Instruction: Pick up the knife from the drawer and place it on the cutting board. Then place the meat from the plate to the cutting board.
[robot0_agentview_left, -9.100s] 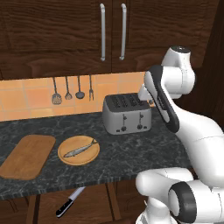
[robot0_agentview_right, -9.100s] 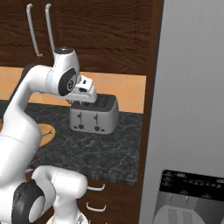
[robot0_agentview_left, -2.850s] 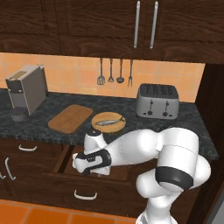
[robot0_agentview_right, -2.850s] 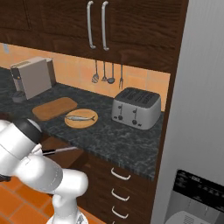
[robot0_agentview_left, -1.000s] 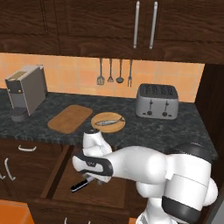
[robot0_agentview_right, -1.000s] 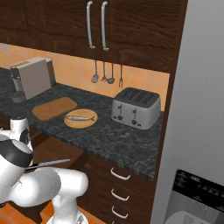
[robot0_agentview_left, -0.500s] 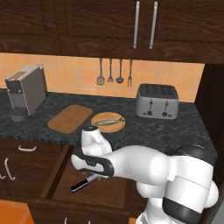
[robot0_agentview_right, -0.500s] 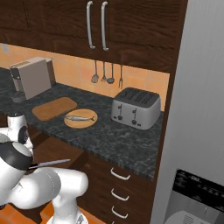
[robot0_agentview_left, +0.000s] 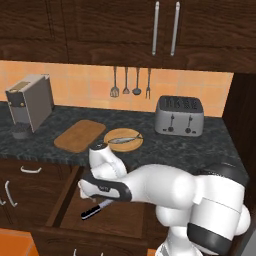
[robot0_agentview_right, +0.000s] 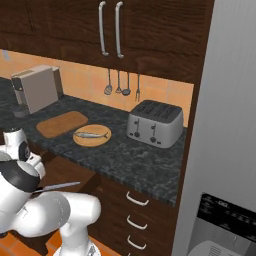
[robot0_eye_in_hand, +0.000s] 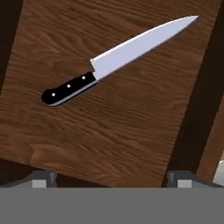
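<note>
Inside drawer (robot0_eye_in_hand: 109, 131), knife (robot0_eye_in_hand: 118, 59) lies flat.

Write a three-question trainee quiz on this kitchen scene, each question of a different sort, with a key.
1. True or false: the knife already lies on the cutting board.
2. Multiple choice: the fish rests on (A) the toaster, (B) the plate, (C) the drawer floor.
3. Fill in: in the hand view, the gripper has its fingertips spread wide, so it is ____.

Key: 1 false, the knife lies on the drawer floor; 2 B; 3 open.
</note>
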